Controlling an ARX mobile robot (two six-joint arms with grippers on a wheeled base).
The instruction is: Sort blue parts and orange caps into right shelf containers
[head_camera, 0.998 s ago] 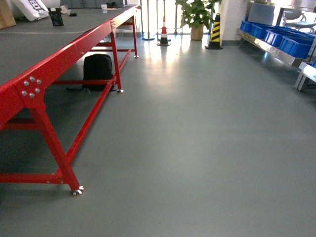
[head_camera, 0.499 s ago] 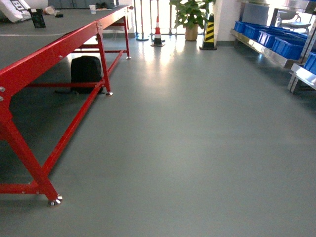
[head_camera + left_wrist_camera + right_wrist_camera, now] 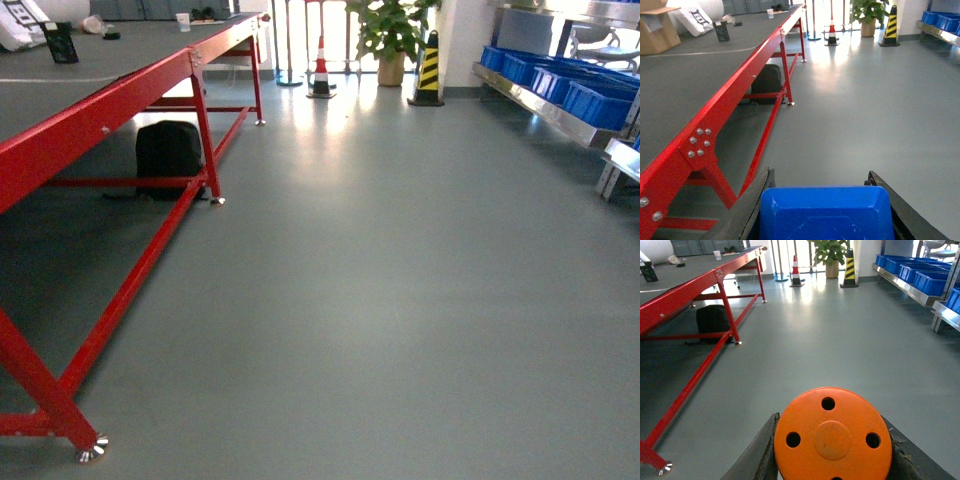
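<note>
grey floor runs ahead, the shelf (image 3: 545, 105) with blue crates (image 3: 600, 100) at the head view's upper right, well apart. left fingers (image 3: 825, 210) hold a blue part (image 3: 825, 212); right fingers (image 3: 832, 440) hold an orange cap (image 3: 832, 435). the right arm looks nearer.

Not much of the robot shows here tbh. The head view has none of it. In the left wrist view you only get the left gripper (image 3: 825, 212): two dark, nearly black fingers (image 3: 747, 212) rising from the bottom edge, flat and slab-like, with a matte rubbery look. Same in the right wrist view: the right gripper (image 3: 832, 450) has matching dark grey fingers (image 3: 760, 455), plain angled edges, no markings, screws or cables visible.
</note>
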